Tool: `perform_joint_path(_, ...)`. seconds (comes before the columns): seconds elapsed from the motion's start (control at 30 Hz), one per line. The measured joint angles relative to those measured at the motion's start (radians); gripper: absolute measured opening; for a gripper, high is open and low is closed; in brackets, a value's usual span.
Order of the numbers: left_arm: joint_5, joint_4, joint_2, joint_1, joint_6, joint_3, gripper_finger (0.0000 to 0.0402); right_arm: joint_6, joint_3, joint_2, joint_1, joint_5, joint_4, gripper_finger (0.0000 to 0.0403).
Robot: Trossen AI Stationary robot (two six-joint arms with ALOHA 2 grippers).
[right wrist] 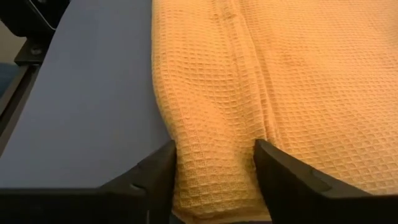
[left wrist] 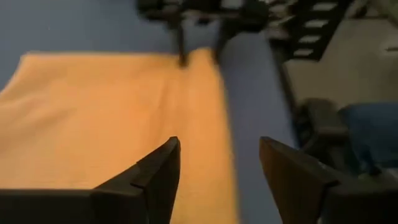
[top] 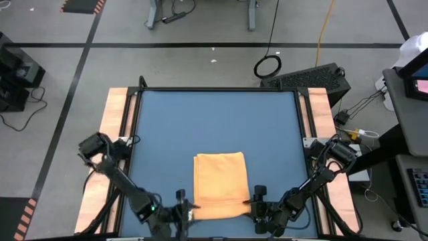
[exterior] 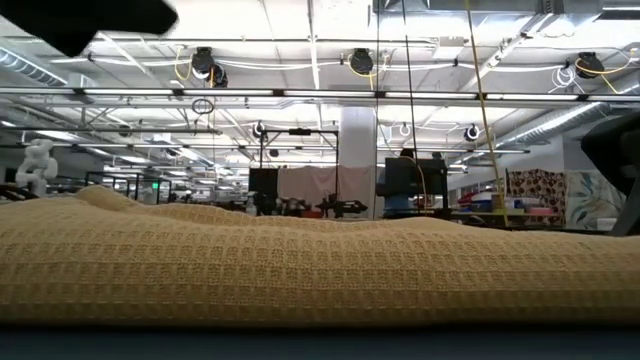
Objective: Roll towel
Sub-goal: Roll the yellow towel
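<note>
The orange-yellow towel lies folded and flat on the blue table top, near the front edge. Its near edge is a thicker turned-over strip. In the low view the towel fills the lower half. My left gripper is open at the towel's near left corner; in its wrist view the fingers hover over that strip and the bare table beside it. My right gripper is open at the near right corner, its fingers on either side of the strip's right end. My right gripper has the right end of the towel's thick near strip between its open fingers. They come slanting down from the table's right and point along the strip. The cloth fills the gap and lies against both inner faces. The towel rests on the table.
Wooden boards and black rails run along both sides of the table top. Bare blue surface lies beyond the towel's far edge. A black case and cables sit on the floor past the far right corner.
</note>
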Motion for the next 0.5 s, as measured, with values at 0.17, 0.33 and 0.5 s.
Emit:
perform_joint_path(0.17, -0.032, 0.207, 0.14, -0.037, 0.074, -0.001, 0.0243, 0.015, 0.0, 0.0, -0.001, -0.004, -0.001, 0.0166)
perform_joint_path(0.33, -0.121, 0.191, 0.256, -0.036, 0.1, 0.044, 0.0259, 0.021, 0.0, 0.001, -0.002, -0.022, -0.001, 0.014)
perform_joint_path(0.5, -0.189, 0.141, 0.283, -0.035, 0.148, 0.066, 0.0261, 0.029, 0.0, 0.001, -0.002, -0.029, -0.001, 0.0128)
